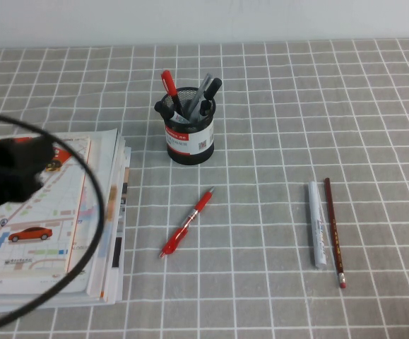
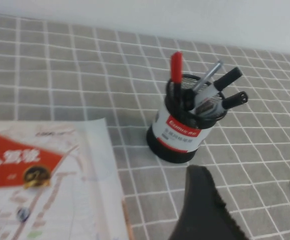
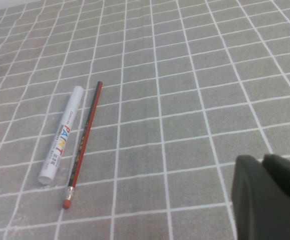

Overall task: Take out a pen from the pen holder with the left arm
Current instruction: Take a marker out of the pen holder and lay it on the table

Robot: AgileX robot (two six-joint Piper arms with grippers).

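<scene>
1. At the far left of the counter (image 1: 275, 92) I see a stack of printed maps (image 1: 56, 233), with a black cable (image 1: 102, 205) looping across it.
2. My left pincer (image 2: 251, 192) hangs above that stack. Its fingers (image 2: 205, 210) are spread wide with nothing between them, and it is well apart from the holder.
3. Next comes the black mesh pen holder (image 1: 188, 138), standing upright just past the stack's far corner. A red-capped pen (image 1: 170, 86) and black markers (image 1: 210, 92) lean inside it.
4. Nearer me than the holder, a loose red pen (image 1: 186, 224) lies flat and slanted on the bare counter, touching nothing.
5. Further right, a white paint marker (image 1: 318, 224) and a dark red pencil (image 1: 334, 232) lie side by side. The pencil is on the right with its eraser end toward me.
6. My right pincer (image 3: 267, 195) shows only in its own wrist view, low over bare counter, apart from the marker and pencil. Its fingers are pressed together and hold nothing.
</scene>
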